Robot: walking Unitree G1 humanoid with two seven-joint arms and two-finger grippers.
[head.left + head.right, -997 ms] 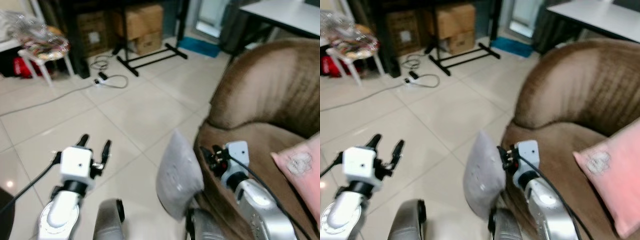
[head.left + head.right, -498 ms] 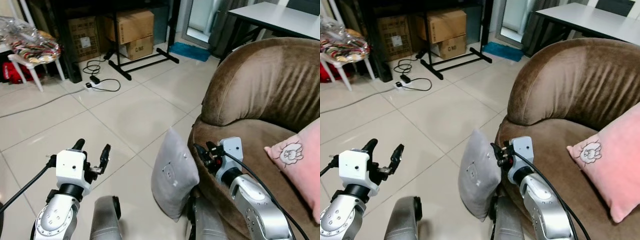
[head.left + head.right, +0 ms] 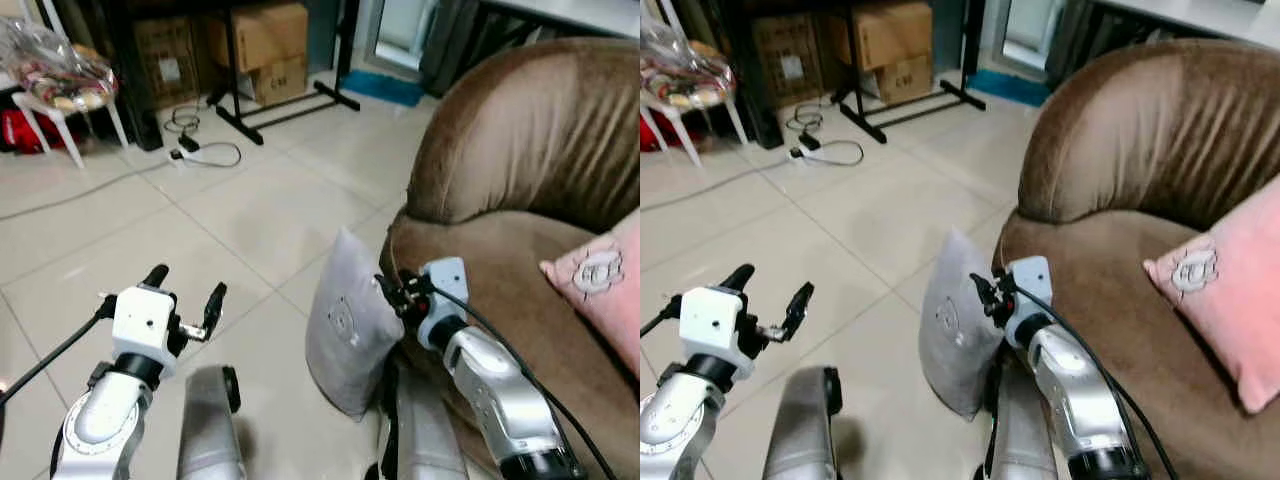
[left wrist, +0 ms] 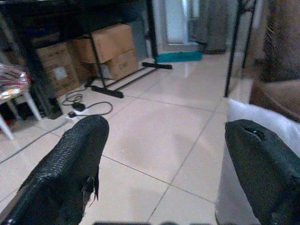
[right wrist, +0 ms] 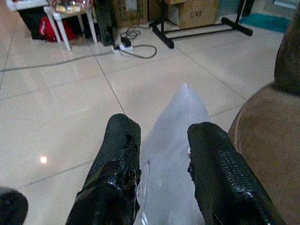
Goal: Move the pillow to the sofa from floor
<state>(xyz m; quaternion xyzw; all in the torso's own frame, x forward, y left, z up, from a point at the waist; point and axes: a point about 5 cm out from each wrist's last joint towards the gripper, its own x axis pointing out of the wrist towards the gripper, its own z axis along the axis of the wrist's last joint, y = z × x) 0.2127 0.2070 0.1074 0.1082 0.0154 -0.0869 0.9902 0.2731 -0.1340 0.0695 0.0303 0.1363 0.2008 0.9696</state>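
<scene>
While the grey square fabric pillow [image 3: 347, 320] stands on edge against the brown velvet sofa [image 3: 520, 200], the right gripper [image 5: 159, 154] is open close to it, not yet gripping it. Left gripper [image 3: 185, 300] fingers spread wide apart (nothing between them), the pillow off beyond one fingertip.

The right arm reaches forward and a little inward, its silver forearm rising to the wrist; the right gripper [image 3: 392, 293] has its two black fingers [image 5: 117, 154] open, close to the grey pillow [image 3: 345, 325]. To the left of the pillow and well apart from it, the left arm is raised, the left gripper [image 3: 185, 290] spread wide and holding nothing.
</scene>
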